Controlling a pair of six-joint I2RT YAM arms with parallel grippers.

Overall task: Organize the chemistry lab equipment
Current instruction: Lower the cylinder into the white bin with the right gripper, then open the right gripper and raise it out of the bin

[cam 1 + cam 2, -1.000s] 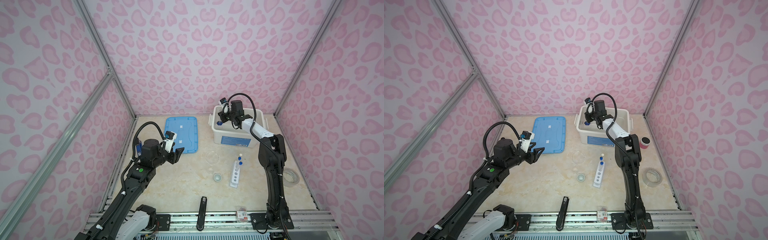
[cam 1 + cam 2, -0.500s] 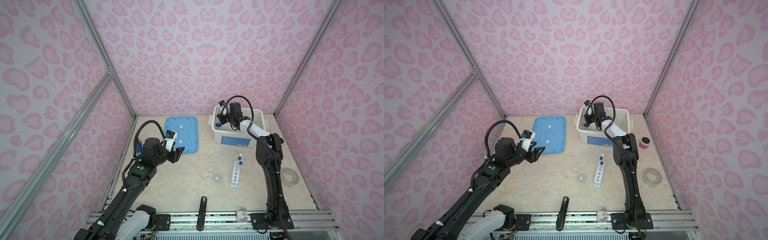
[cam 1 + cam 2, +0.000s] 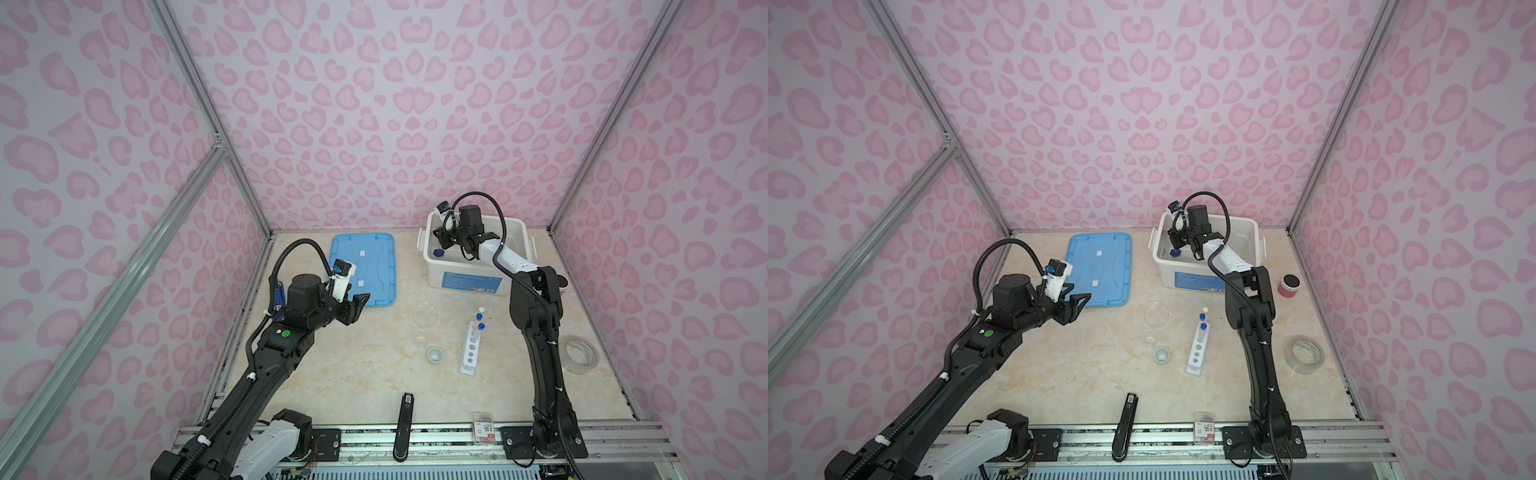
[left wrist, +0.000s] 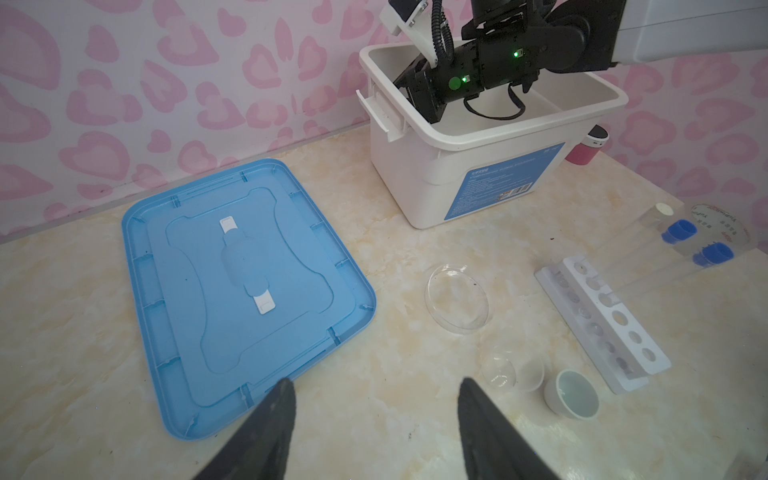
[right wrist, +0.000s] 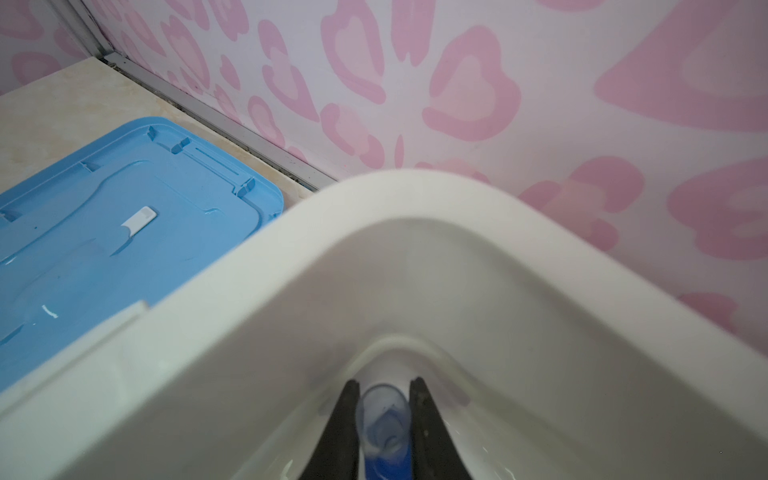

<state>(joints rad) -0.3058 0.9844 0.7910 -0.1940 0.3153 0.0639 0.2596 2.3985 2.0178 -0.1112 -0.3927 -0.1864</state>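
My right gripper (image 5: 384, 388) reaches down into the left corner of the white bin (image 3: 469, 278), shut on the small blue-based glass cylinder (image 5: 384, 419), which stands upright between the fingers; its blue base (image 3: 437, 252) shows in both top views. My left gripper (image 4: 376, 384) hovers open and empty over bare table by the blue lid (image 3: 365, 266). The white holed rack (image 3: 469, 351) holds blue-capped test tubes (image 3: 478, 320). A clear glass dish (image 3: 424, 314), a smaller glass vessel (image 4: 513, 370) and the tiny pale cup (image 3: 434, 354) sit left of the rack.
A roll of clear tape (image 3: 579, 353) lies at the right. A pink black-topped can (image 3: 1288, 286) stands right of the bin. A black stick (image 3: 405, 415) and a small packet (image 3: 483, 428) lie at the front edge.
My right gripper has sunk lower into the bin's left corner with the cylinder. The left arm has barely moved.
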